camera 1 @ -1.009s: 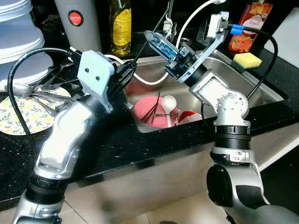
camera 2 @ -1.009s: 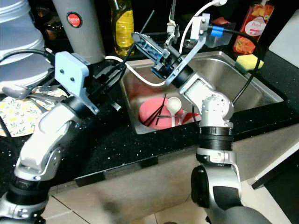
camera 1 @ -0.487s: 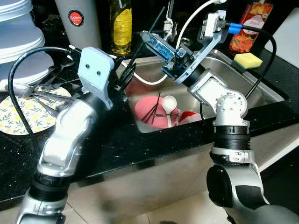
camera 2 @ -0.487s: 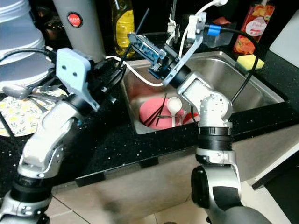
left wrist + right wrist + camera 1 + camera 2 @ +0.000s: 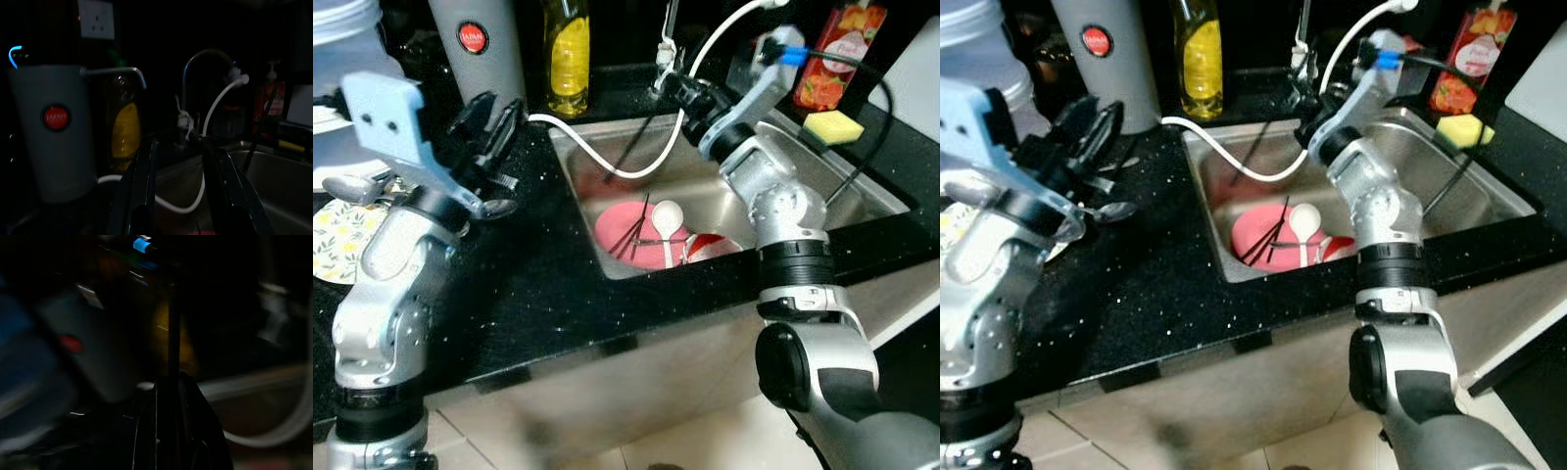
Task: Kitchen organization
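Left eye view: left pincer (image 5: 489, 122) raised over the black surface (image 5: 548, 294), fingers spread wide, nothing between them. Just beyond it stands a grey canister (image 5: 475, 49) with a red badge, and beside that an oil bottle (image 5: 566, 54). A spoon (image 5: 497, 208) lies on the surface just below the left pincer. Behind its arm, at the robot's far left, a patterned plate (image 5: 337, 250) with cutlery.

Right pincer (image 5: 677, 90) is in the air well above the sink (image 5: 862, 196), near the tap, pinching a thin black chopstick (image 5: 634, 147) that slants down from it over the basin. Right wrist view is dark and blurred, but shows the fingers close together on that chopstick (image 5: 173, 333).

Below the right pincer, in the sink: pink plate (image 5: 617, 230) with more chopsticks (image 5: 631, 230) and a white ladle (image 5: 667, 217) on it, a red item (image 5: 705, 243) touching its edge. White hose (image 5: 607, 162) loops across the basin under the pincer. Off to the right pincer's far side, a yellow sponge (image 5: 831, 124) on the rim and a peach pump bottle behind it.

Left wrist view, dark: canister (image 5: 54, 127), bottle (image 5: 124, 127), tap (image 5: 203, 58) and hose (image 5: 215, 107) ahead of the open fingers (image 5: 142, 191).
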Robot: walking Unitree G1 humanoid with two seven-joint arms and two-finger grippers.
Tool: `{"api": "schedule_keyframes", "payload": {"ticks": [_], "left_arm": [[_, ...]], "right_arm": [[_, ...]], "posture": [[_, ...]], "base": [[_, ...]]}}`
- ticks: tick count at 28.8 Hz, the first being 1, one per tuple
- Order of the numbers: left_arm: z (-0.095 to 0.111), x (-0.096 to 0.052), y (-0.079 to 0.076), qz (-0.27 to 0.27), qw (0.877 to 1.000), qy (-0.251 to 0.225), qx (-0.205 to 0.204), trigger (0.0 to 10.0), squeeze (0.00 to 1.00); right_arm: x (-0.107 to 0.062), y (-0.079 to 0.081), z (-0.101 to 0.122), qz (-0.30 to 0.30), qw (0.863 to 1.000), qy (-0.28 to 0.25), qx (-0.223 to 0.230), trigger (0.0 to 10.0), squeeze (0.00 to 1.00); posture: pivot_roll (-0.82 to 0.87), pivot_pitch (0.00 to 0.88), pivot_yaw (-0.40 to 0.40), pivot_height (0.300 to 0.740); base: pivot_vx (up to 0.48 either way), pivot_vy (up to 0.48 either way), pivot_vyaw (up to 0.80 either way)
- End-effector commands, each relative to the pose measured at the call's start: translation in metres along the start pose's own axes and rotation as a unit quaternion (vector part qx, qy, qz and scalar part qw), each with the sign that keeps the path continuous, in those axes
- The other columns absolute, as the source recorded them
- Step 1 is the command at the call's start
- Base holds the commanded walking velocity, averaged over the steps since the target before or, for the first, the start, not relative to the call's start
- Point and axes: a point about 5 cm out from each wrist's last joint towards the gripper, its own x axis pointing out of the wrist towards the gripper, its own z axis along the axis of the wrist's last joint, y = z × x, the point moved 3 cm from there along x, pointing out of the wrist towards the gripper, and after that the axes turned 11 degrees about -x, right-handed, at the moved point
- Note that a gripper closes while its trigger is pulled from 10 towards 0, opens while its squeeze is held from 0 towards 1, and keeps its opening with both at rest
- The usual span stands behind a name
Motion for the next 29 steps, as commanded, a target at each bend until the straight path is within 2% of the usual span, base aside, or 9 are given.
{"api": "schedule_keyframes", "payload": {"ticks": [1, 8, 10, 12, 17, 21, 22, 27, 29], "left_arm": [[-0.001, -0.003, 0.000, 0.002, 1.000, 0.007, -0.001, 10.0, 0.00], [-0.004, -0.002, 0.028, 0.121, 0.992, 0.007, 0.031, 10.0, 0.00], [-0.004, -0.001, 0.028, 0.125, 0.992, 0.004, 0.024, 10.0, 0.00], [-0.004, -0.001, 0.028, 0.125, 0.992, 0.004, 0.016, 10.0, 0.00], [-0.009, 0.001, 0.030, 0.140, 0.990, 0.017, 0.018, 10.0, 0.00], [-0.011, 0.002, 0.045, 0.202, 0.978, 0.017, 0.047, 10.0, 0.00], [-0.011, 0.002, 0.047, 0.211, 0.976, 0.019, 0.042, 10.0, 0.00], [-0.037, -0.007, 0.070, 0.326, 0.939, 0.102, 0.049, 10.0, 0.00], [-0.049, -0.015, 0.074, 0.364, 0.920, 0.140, 0.043, 10.0, 0.62]], "right_arm": [[0.001, -0.007, -0.004, -0.028, 0.999, 0.012, -0.026, 10.0, 0.00], [-0.005, -0.013, -0.066, -0.022, 0.969, 0.157, -0.188, 10.0, 0.00], [-0.007, -0.010, -0.074, -0.005, 0.965, 0.175, -0.195, 10.0, 0.24], [-0.009, -0.006, -0.082, 0.013, 0.964, 0.193, -0.183, 10.0, 1.00], [-0.004, 0.000, -0.073, 0.031, 0.978, 0.159, -0.132, 10.0, 1.00], [0.004, 0.003, -0.012, 0.022, 0.994, -0.017, -0.108, 10.0, 1.00], [0.004, 0.003, -0.008, 0.020, 0.993, -0.028, -0.115, 10.0, 0.02], [0.003, 0.006, -0.003, 0.025, 0.992, -0.036, -0.121, 10.0, 0.00], [0.002, 0.007, -0.005, 0.029, 0.992, -0.035, -0.119, 10.0, 0.00]], "posture": [[0.03, 0.000, -0.044, 0.740], [0.04, 0.000, -0.060, 0.740], [0.03, 0.000, -0.060, 0.740], [0.04, 0.000, -0.059, 0.740], [0.03, 0.000, -0.055, 0.740], [0.03, 0.000, -0.048, 0.740], [0.03, 0.000, -0.044, 0.740], [0.03, 0.000, -0.042, 0.740], [0.03, 0.000, -0.041, 0.740]], "base": [[0.000, 0.000, 0.00], [0.000, 0.000, 0.00], [0.000, 0.000, 0.00], [0.000, 0.000, 0.00], [0.000, 0.000, 0.00], [0.000, 0.000, 0.00], [0.000, 0.000, 0.00], [0.000, 0.000, 0.00], [0.000, 0.000, 0.00]]}}
